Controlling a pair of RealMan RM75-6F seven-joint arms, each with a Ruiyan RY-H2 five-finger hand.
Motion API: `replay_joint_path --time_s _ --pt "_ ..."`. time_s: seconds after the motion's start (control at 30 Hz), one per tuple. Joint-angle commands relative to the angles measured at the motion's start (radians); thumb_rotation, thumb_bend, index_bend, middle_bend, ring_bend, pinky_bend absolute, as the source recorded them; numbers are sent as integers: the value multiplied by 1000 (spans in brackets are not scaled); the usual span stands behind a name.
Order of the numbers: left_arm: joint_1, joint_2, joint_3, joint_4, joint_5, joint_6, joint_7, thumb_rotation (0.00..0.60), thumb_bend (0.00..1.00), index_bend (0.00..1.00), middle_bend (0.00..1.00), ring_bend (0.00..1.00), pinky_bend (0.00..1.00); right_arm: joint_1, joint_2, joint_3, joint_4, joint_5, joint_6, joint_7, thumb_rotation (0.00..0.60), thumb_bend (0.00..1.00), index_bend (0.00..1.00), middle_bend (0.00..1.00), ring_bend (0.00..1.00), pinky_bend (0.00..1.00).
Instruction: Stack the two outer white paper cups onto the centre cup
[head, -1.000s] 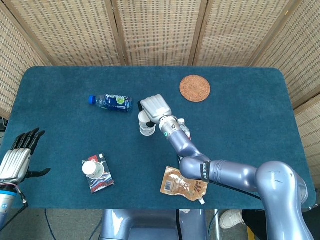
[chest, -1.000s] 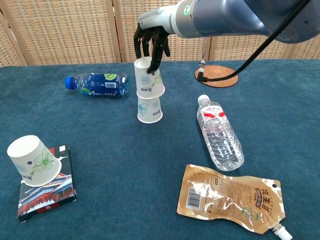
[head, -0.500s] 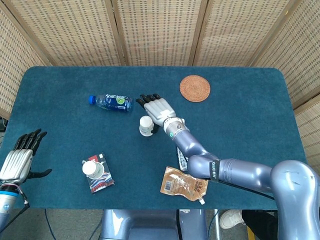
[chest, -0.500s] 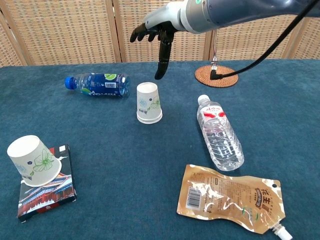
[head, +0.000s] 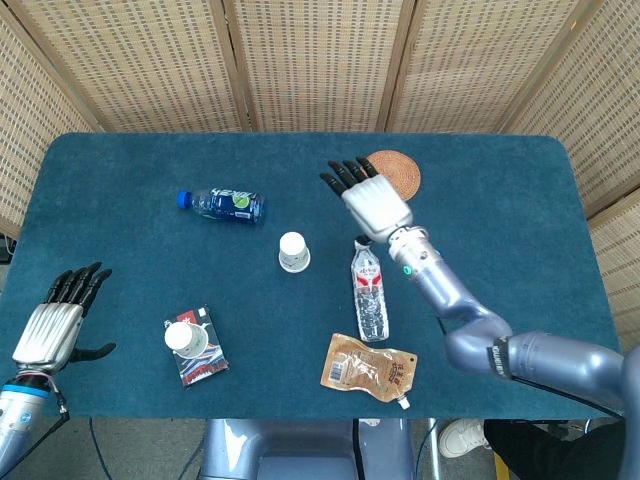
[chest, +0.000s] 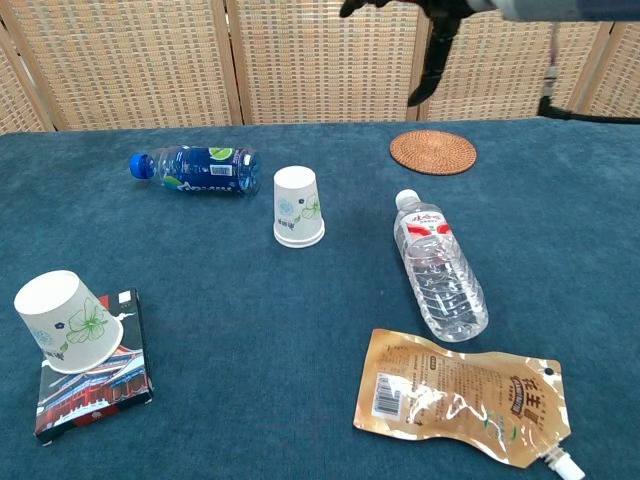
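Since the earlier frames the right hand (head: 374, 205) has been lifted off the centre stack (head: 293, 251) and drawn back toward the round woven coaster (head: 390, 176); it is now held above the table with fingers spread flat and nothing in them; in the chest view its dark fingers and part of the arm are seen at the top edge. One outer cup has been set on the centre cup, so that a single nested, upside-down stack is seen, white with a blue and green flower print, just below the lying blue-label bottle (head: 221, 204) and left of the clear water bottle (head: 368, 295). Half the task is judged done; the remaining outer cup (chest: 66, 320) is left to be moved; it is inverted and tilted, resting on a small red and black box (chest: 96, 385) at the near left. The left hand (head: 58, 324) is held above the table's near-left part, open, fingers apart, holding nothing; the next pick is judged to fall to it. A brown foil pouch (head: 368, 371) lies near the front edge.
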Motion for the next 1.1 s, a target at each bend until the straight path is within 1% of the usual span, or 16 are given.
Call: replay_joint_path --time_s 0.03,0.13,0.27,0.37,0.4,0.47,0.63,0.7,0.87,0.97,1.1 --pt "1 -22 13 14 37 15 15 600 0 0 0 0 0 -250 85 -160 147 -416 249 287 600 0 53 17 0 0" --pt "1 -38 24 23 69 23 20 600 0 0 0 0 0 -341 94 -205 207 -479 329 408 600 0 36 2 0 0" --pt "-9 -55 29 26 103 22 23 600 0 0 0 0 0 -450 122 -241 181 -488 397 497 600 0 32 1 0 0" --pt "-41 -62 28 31 143 -8 19 600 0 0 0 0 7 -535 147 -271 131 -504 464 510 600 0 32 0 0 0" --pt "-52 -63 26 32 152 -18 18 600 0 2 0 0 28 -553 151 -277 120 -511 481 509 600 0 32 0 0 0" --pt "-82 -64 18 37 175 -45 20 600 0 48 15 31 102 -600 158 -292 92 -521 519 501 600 0 32 0 0 0" --pt "-159 -58 7 39 209 -134 43 600 0 172 101 163 206 -698 156 -295 46 -513 592 525 600 0 32 0 0 0" --pt "-186 -57 6 43 218 -169 38 600 0 198 121 187 221 -728 153 -292 35 -503 606 534 600 0 32 0 0 0" --pt "-230 -63 15 55 233 -233 60 600 0 229 141 197 225 -777 147 -285 33 -502 630 552 600 0 32 0 0 0" --pt "-250 -60 28 56 231 -277 83 600 0 242 152 207 239 -791 145 -279 45 -508 624 557 600 0 32 0 0 0" --pt "-259 -68 36 63 224 -295 112 600 2 283 186 237 255 -801 152 -262 44 -519 622 558 600 0 33 0 0 0"
